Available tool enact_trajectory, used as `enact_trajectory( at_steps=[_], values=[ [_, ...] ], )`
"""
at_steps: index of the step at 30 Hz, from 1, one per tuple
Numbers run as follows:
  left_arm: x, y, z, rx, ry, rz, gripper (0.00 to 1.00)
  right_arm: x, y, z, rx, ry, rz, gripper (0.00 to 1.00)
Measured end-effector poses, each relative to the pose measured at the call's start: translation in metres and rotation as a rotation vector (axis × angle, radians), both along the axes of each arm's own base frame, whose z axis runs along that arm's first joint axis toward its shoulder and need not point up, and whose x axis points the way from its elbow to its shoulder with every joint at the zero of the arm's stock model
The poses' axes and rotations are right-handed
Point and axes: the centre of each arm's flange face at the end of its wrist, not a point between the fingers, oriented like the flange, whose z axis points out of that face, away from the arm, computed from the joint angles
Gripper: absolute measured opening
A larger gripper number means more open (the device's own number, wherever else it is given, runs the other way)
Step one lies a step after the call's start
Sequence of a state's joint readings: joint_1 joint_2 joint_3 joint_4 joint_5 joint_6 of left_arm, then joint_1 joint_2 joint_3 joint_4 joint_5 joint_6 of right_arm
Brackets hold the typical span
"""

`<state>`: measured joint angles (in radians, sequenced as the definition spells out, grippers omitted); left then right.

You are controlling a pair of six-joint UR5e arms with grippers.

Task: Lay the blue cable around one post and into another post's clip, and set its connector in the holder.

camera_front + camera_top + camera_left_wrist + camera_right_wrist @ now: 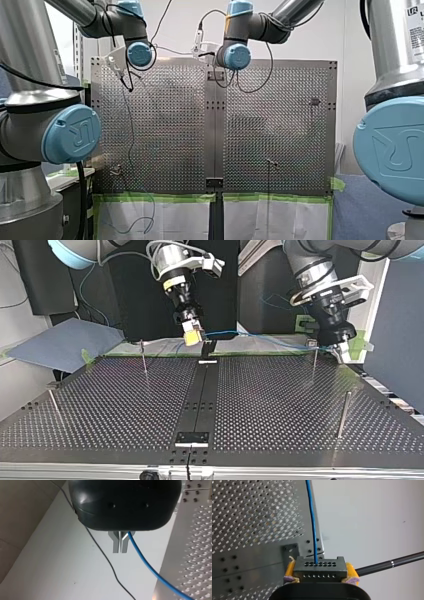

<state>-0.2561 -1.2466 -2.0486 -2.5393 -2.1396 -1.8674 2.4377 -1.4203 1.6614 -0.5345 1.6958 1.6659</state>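
Blue cable was off the tabletop, strung between the two arms along the far edge in the top view.

- My right end effector: clenched on the black connector, yellow pads on both sides, cable leaving the connector's face straight ahead.
- My left end effector: metal fingers pinched together on the cable further along, which ran out from between them toward the perforated plate.

Progress, my read: early, nothing routed.
- The cable wasn't wrapped around any post. The far-right post in the top view stood close under the span near my left end effector, but I couldn't tell if they touched. The far-left post was well apart from the cable.
- Couldn't make out which post carried the clip, and nothing looked clipped in.
- The connector hung over the far end of the centre strip and was not seated.

Left to do: all three steps (loop one post, press into the clip, seat the connector). The connector step didn't look closest, given where the right arm was.
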Motion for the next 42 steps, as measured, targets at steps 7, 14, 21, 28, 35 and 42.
enact_trajectory(
  at_steps=[7,14,21,28,35,42],
  values=[
    [0.006,0.017,0.001,0.011,0.031,-0.004,0.07,0.009,-0.004,0.024,-0.03,-0.028,0.025,0.0],
    [0.016,0.035,-0.002,0.027,0.08,-0.006,0.07,0.022,-0.009,0.04,-0.049,-0.041,0.05,0.0],
    [0.037,0.052,-0.004,0.026,0.098,-0.011,0.07,0.039,-0.013,0.04,-0.051,-0.022,0.076,0.0],
    [0.062,0.068,-0.004,0.015,0.094,-0.018,0.07,0.044,-0.016,0.045,-0.063,-0.037,0.085,0.0],
    [0.082,0.089,0.009,0.01,0.058,-0.023,0.07,0.052,-0.02,0.04,-0.062,-0.036,0.094,0.0],
    [0.097,0.111,0.022,0.007,0.03,-0.011,0.07,0.066,-0.026,0.038,-0.064,-0.039,0.106,0.0]
  ],
)
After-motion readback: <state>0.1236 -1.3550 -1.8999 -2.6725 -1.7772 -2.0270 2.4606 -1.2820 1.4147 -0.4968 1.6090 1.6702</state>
